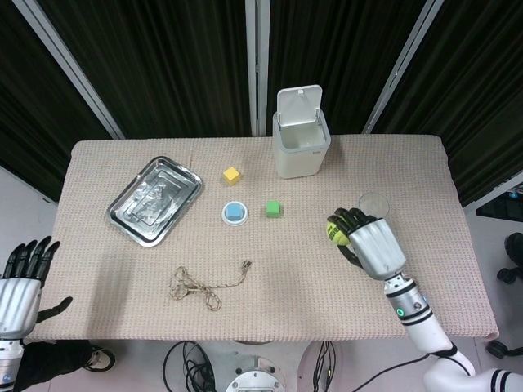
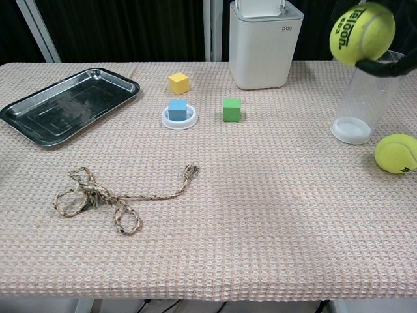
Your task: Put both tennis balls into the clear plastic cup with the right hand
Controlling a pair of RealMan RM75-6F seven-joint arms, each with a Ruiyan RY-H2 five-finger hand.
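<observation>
My right hand grips one yellow tennis ball and holds it in the air. In the chest view that ball is just above the rim of the clear plastic cup, over the left part of its mouth, with the hand's dark fingers wrapped around it. The cup stands upright and looks empty; the hand partly hides it in the head view. The second tennis ball lies on the cloth just right of the cup's base. My left hand is open, off the table at the lower left.
A white bin with its lid up stands at the back centre. A metal tray lies at the left. A yellow cube, a blue cube in a white dish, a green cube and a knotted rope lie mid-table.
</observation>
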